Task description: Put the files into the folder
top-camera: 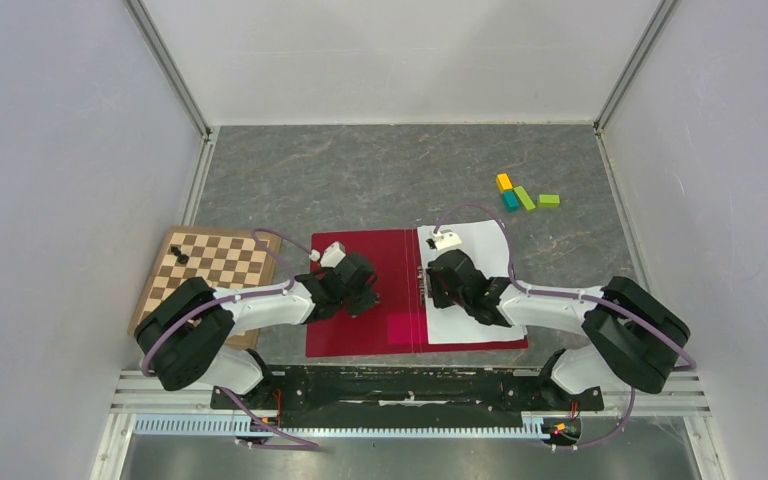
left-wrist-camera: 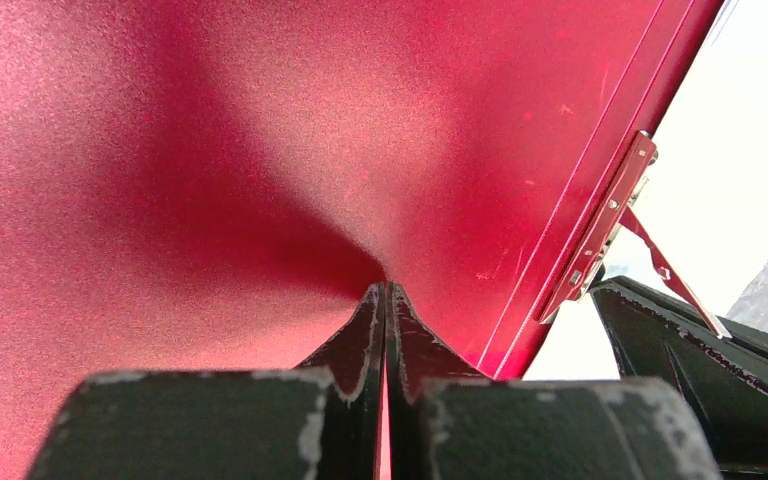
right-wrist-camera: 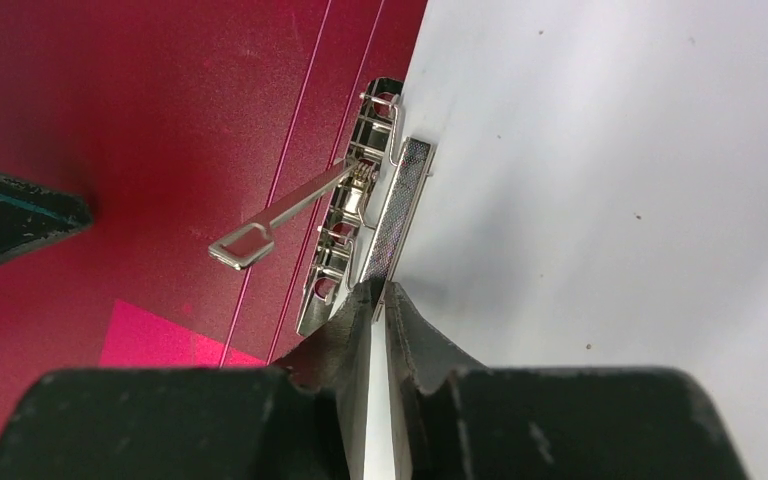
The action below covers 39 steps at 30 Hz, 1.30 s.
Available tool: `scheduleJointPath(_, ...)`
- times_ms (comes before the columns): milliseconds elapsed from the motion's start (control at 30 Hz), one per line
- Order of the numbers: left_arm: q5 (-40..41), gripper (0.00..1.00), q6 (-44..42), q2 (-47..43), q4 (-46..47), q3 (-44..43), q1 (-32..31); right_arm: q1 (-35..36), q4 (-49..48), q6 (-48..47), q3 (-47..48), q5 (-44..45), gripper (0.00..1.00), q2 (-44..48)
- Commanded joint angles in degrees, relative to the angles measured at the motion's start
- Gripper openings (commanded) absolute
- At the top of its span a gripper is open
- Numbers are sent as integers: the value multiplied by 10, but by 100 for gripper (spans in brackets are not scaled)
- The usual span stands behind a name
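Around: chessboard [top-camera: 210,262] left, coloured blocks [top-camera: 525,196] back right | folder [top-camera: 360,335]: crimson, lying open near centre, white files [top-camera: 480,255] on its right half beside metal clip [right-wrist-camera: 355,215] | left gripper [left-wrist-camera: 385,290]: closed, tips on left flap | right gripper [right-wrist-camera: 380,290]: closed at sheets' edge

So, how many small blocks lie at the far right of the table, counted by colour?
Yellow block: 1
Teal block: 1
Green blocks: 2
Total: 4
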<state>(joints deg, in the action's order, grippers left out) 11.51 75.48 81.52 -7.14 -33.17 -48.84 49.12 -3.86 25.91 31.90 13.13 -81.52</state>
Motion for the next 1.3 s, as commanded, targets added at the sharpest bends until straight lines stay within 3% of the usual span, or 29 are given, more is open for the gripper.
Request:
scheduleJointPath(0, 26, 2, 29, 14, -26, -1, -5, 1, 15, -6, -21, -9, 12, 4)
scheduleJointPath(233, 31, 2, 29, 9, -29, 0, -5, 1, 37, -17, 11, -9, 20, 64)
scheduleJointPath(433, 33, 2, 20, 2, -33, -5, -5, 2, 112, -22, 41, 21, 28, 121)
scheduleJointPath(667, 37, 3, -33, -15, -56, -37, -4, 39, 193, -49, 123, 79, 31, 96)
scheduleJointPath(933, 99, 25, -118, -103, -136, -67, 1, 92, 260, -79, 240, 175, 31, 19)
scheduleJointPath(1267, 58, 42, -238, -218, -198, -40, 85, 112, 303, -108, 317, 205, 27, -93)
